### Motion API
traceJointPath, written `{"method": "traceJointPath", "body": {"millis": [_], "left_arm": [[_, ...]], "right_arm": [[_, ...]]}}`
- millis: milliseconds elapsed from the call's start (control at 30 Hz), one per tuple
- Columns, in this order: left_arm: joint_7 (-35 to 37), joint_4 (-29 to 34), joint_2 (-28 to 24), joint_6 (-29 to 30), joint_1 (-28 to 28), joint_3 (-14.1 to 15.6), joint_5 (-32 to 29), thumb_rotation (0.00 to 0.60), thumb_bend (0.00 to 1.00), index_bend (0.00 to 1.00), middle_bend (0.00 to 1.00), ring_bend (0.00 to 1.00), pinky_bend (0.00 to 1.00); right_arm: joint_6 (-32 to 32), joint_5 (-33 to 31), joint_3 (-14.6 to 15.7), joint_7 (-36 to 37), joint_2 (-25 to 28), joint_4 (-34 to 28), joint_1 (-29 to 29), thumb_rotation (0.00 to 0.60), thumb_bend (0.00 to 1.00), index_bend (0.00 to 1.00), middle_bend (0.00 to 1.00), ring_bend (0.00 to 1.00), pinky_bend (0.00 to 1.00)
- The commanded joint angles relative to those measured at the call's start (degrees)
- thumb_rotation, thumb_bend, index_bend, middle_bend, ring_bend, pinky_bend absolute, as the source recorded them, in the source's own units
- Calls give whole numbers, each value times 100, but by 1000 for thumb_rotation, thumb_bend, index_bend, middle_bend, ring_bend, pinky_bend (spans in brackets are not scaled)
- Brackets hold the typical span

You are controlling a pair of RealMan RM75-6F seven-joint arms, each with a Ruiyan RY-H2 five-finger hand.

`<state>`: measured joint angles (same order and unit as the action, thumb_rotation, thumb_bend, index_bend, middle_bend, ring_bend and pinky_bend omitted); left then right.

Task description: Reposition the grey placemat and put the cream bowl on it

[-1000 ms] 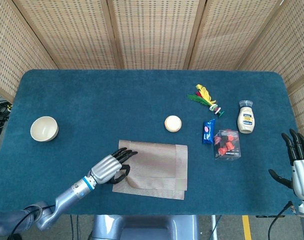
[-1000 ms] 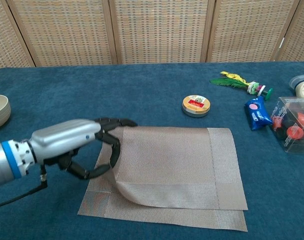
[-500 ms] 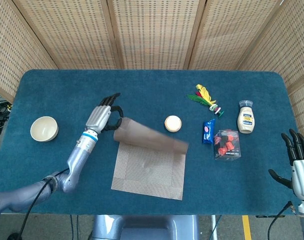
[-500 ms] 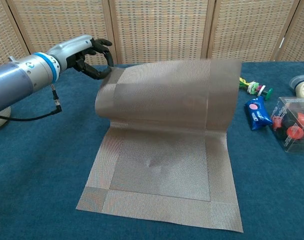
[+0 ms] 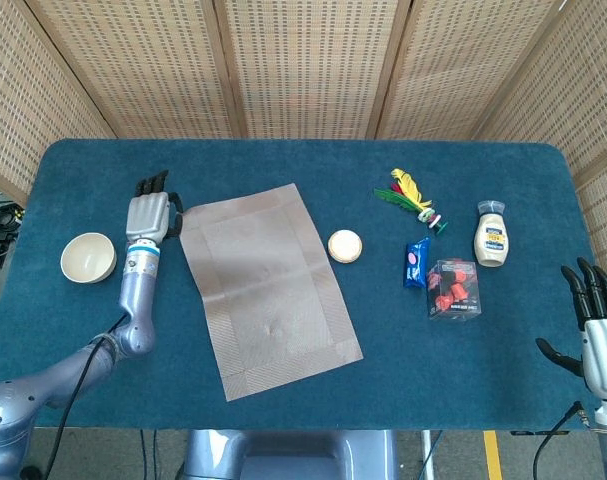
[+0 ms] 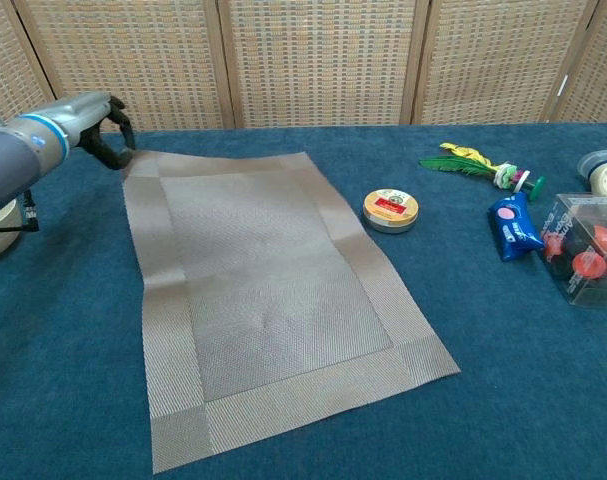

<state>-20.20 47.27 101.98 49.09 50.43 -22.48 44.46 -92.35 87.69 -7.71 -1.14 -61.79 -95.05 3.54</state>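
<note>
The grey placemat (image 5: 268, 285) (image 6: 263, 290) lies unfolded and flat on the blue table, turned at an angle. My left hand (image 5: 151, 213) (image 6: 93, 125) grips its far left corner with curled fingers. The cream bowl (image 5: 88, 257) (image 6: 1, 238) stands upright to the left of that arm, apart from the mat; the chest view shows only part of it at the frame edge. My right hand (image 5: 595, 315) hangs at the table's right edge with fingers spread and nothing in it, seen only in the head view.
Right of the mat are a round tin (image 5: 345, 246) (image 6: 391, 211), a feather toy (image 5: 411, 195), a blue packet (image 5: 416, 262), a clear box of red pieces (image 5: 453, 290) and a mayonnaise bottle (image 5: 491, 235). A wicker screen stands behind the table.
My left hand swung the folded mat's upper layer up and back, then to the far left. The mat went from folded in two to spread flat and rotated. The right hand stayed still.
</note>
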Motion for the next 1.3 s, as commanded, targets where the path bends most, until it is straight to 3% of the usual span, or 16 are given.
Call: {"method": "traceJointPath", "body": {"millis": [33,100,167,233,300,500,800,1100,1300], "left_arm": [[-54,624,-465,242,-463,251,48,600,575,837,0,0,0],[98,929,-680,375,-670,318,167,600,481,723,0,0,0],[252,1198,-881,437,-843,382,273,600,152,281,0,0,0],[340,1509,-1124,399,-1005,460,311,600,1,18,0,0,0],[402,1864,-1411,379,-1126,519,391,600,0,0,0,0,0],[731,2925,-2197,1125,-1635,660,1068,600,0,0,0,0,0],[250,5014,-3465,2455,-2635,1153,1566,600,0,0,0,0,0],[-521,6202,-3856,3686,-3442,1647,1761,600,0,0,0,0,0],[-603,6320,-3952,4016,-3753,1845,2044,600,0,0,0,0,0]], "right_arm": [[-2,14,6,7,2,3,-1,600,0,87,0,0,0],[8,36,17,3,2,-2,5,600,0,88,0,0,0],[16,62,31,-10,-3,-10,11,600,0,88,0,0,0],[32,79,44,-32,-12,-14,18,600,0,87,0,0,0],[71,87,61,-60,-27,-14,34,600,0,87,0,0,0],[380,199,180,-124,-135,92,182,600,0,87,0,0,0],[1392,753,300,-217,-296,352,974,600,0,91,0,0,0],[2321,1381,334,202,-725,534,1964,600,0,164,0,0,0],[2855,1706,424,480,-1304,1016,2637,600,0,185,0,0,0]]}}
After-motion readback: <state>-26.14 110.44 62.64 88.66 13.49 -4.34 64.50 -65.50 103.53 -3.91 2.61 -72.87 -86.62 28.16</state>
